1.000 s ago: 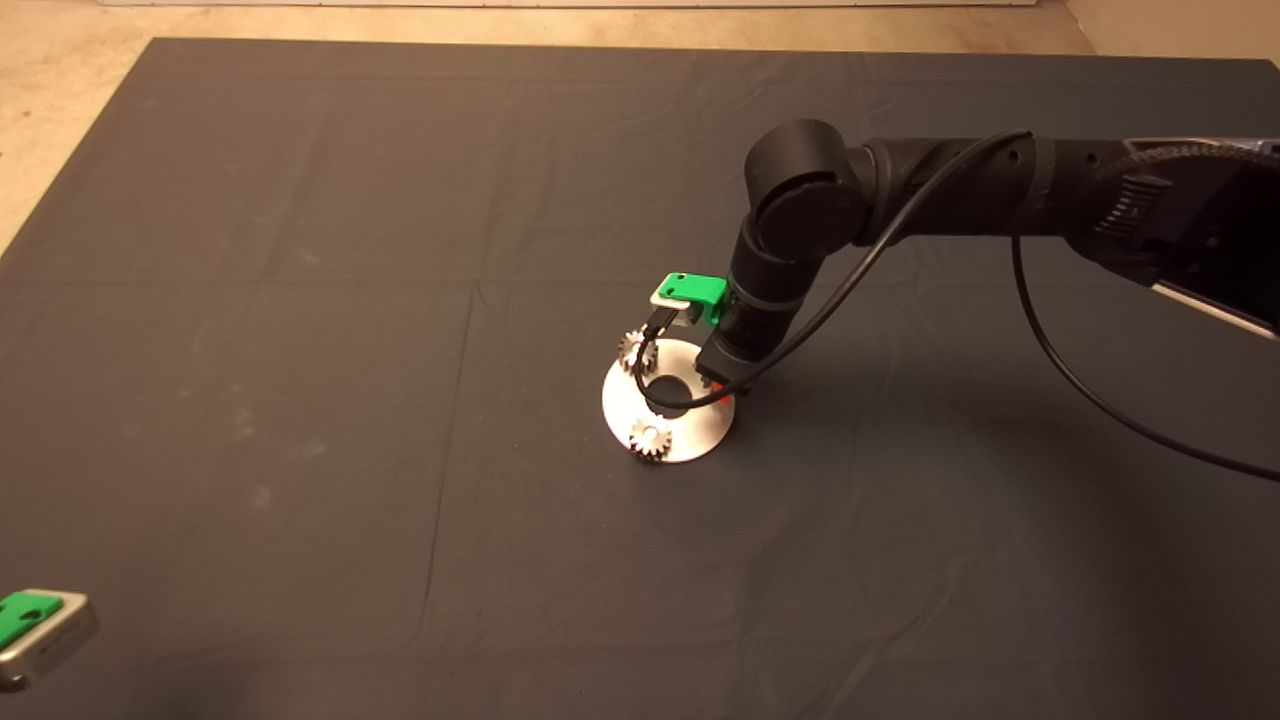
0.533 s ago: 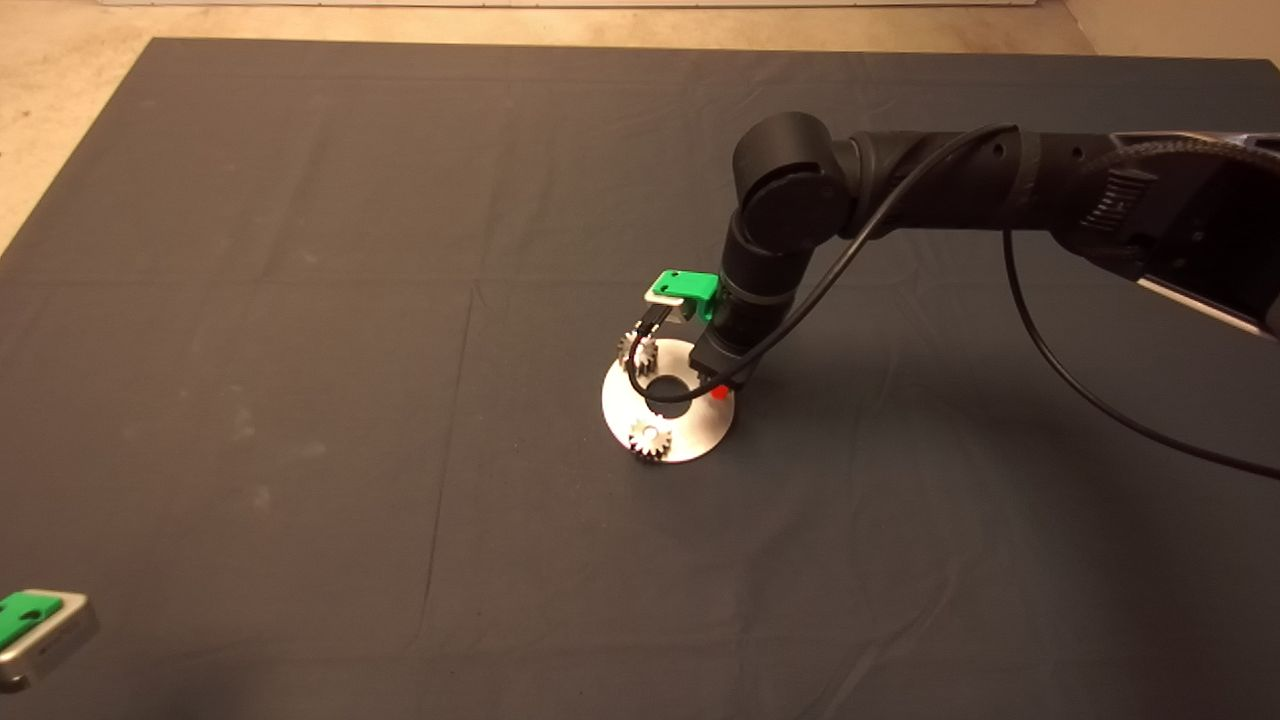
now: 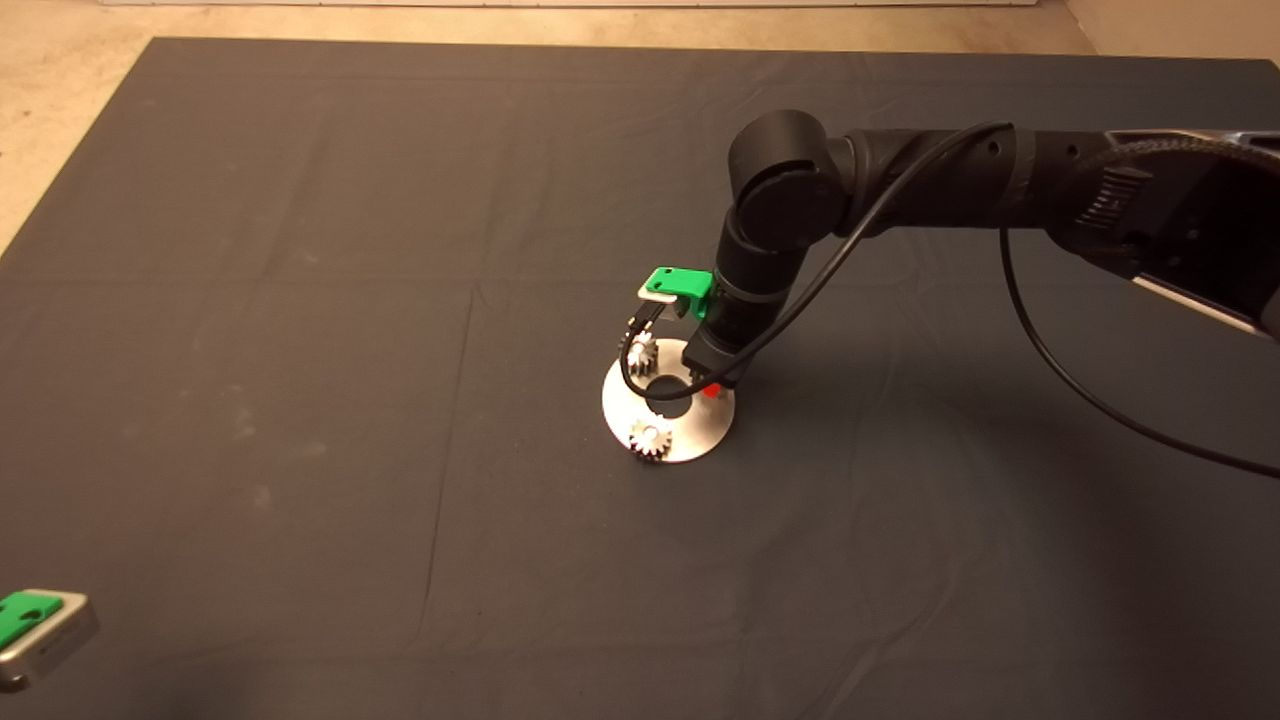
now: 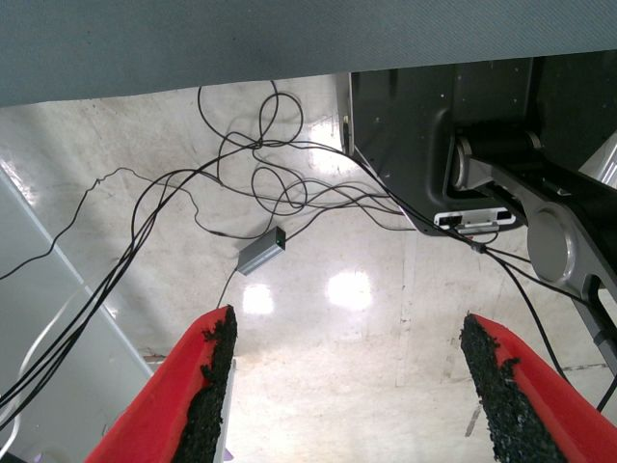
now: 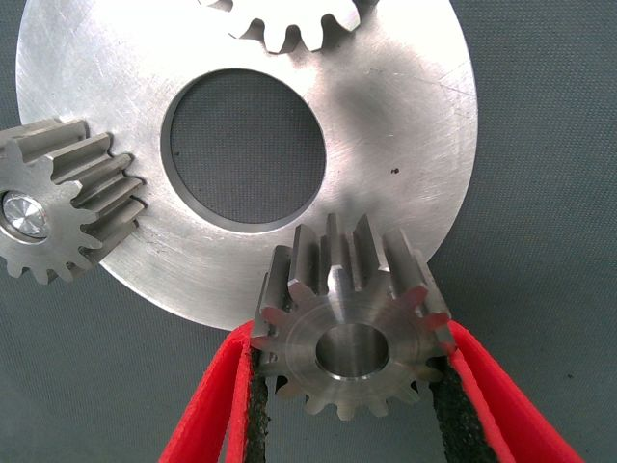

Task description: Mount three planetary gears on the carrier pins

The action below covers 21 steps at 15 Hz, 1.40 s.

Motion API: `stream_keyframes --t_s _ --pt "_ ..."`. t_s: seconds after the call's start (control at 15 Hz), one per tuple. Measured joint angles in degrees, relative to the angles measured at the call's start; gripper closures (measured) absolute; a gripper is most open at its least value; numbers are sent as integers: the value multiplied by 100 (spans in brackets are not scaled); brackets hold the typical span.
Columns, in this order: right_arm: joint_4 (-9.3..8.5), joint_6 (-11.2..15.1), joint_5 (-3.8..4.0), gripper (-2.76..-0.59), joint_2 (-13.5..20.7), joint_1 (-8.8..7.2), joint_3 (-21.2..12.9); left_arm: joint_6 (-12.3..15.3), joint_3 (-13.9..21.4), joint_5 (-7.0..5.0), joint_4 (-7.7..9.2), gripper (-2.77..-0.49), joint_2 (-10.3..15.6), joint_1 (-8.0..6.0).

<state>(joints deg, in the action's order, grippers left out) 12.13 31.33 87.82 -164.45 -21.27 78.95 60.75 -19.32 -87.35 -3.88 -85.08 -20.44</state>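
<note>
**Third gear gripped above the carrier disc**

While the right gripper [image 5: 347, 405] hangs over the middle of the mat [image 3: 300, 250], its two red fingers [image 5: 207, 405] are drawn in against a small metal gear [image 5: 349, 323], the black pads pressing the gear's teeth from opposite sides (its centre hole is open and faces the wrist camera). That gear sits over the rim of the silver disc [image 5: 405, 106], on the side of the disc nearest the mat's right edge; whether it touches the disc or is just above it cannot be told from either view.

Two other gears are already on the disc. One [image 5: 58, 217] rests at the rim with the bright end of a pin [image 5: 24, 214] showing through its centre. The other [image 5: 289, 19] is cut off by the picture's edge, so only some of its teeth show. Seen from the head camera, these lie at the disc's near rim [image 3: 650, 438] and at its far-left rim [image 3: 642, 355], the latter partly crossed by the arm's black cable [image 3: 900, 200]. The disc's large centre hole shows dark mat through it.

The left gripper [image 4: 347, 386] is parked off the mat's near-left corner [image 3: 35, 625]. Its fingers [image 4: 198, 386] stand wide apart with nothing between them, and its wrist camera looks at a pale floor strewn with black cables [image 4: 241, 183].
</note>
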Motion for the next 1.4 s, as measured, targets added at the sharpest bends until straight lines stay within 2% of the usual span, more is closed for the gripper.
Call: stream_keyframes --t_s 0.33,0.73,1.4 --pt "0 0 -34 -98 54 -13 -1 0 0 0 0 -161 0 0" --pt "0 -3 -26 -99 116 -17 -13 0 0 2 0 -161 -1 0" --pt "-10 -5 -22 -98 146 -33 -240 2 0 0 0 -161 0 0"
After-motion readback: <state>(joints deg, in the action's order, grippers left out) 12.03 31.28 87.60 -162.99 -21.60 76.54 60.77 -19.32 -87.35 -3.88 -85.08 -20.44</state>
